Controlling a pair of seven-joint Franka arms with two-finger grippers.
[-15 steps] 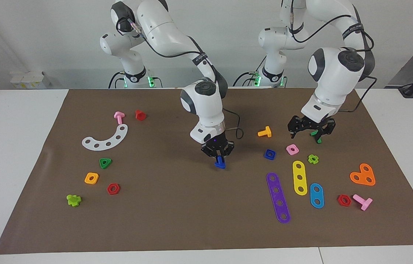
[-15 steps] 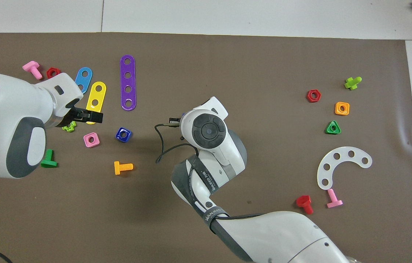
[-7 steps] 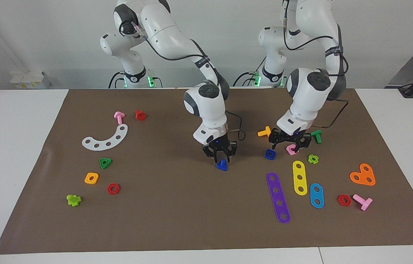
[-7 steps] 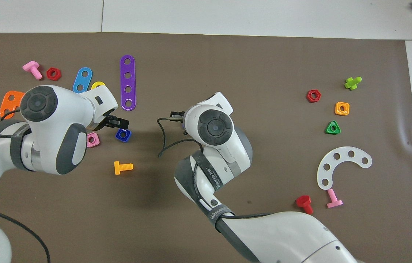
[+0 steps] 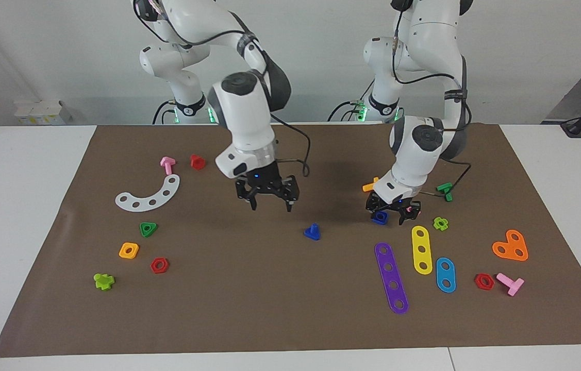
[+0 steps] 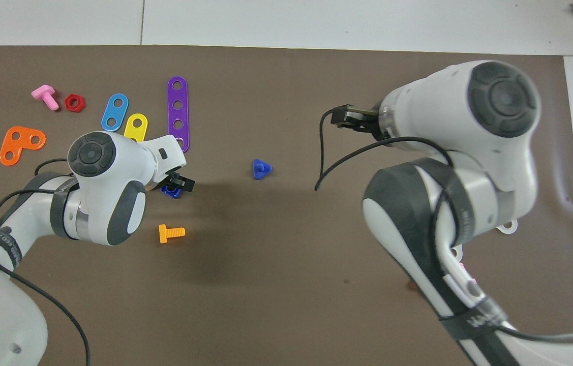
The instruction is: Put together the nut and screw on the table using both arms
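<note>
The dark blue screw (image 5: 312, 232) stands alone on the brown sheet of the table (image 5: 249, 309), head down and stem up; it also shows in the overhead view (image 6: 261, 169). My right gripper (image 5: 270, 205) is open and empty, raised over bare sheet toward the right arm's end from the screw. My left gripper (image 5: 389, 213) is open and low at the sheet, its fingers around the dark blue nut (image 5: 379, 218). In the overhead view the left gripper (image 6: 178, 183) partly covers the nut (image 6: 170, 191).
A pink nut (image 5: 414, 209), an orange bolt (image 5: 371, 185) and a green bolt (image 5: 445, 190) lie close around the left gripper. Purple (image 5: 391, 278), yellow (image 5: 421, 249) and blue (image 5: 445, 274) strips lie farther from the robots. More small parts lie toward the right arm's end.
My right gripper let go of the screw, rose and moved toward the right arm's end. My left gripper moved across over the pink nut and came down at the blue nut.
</note>
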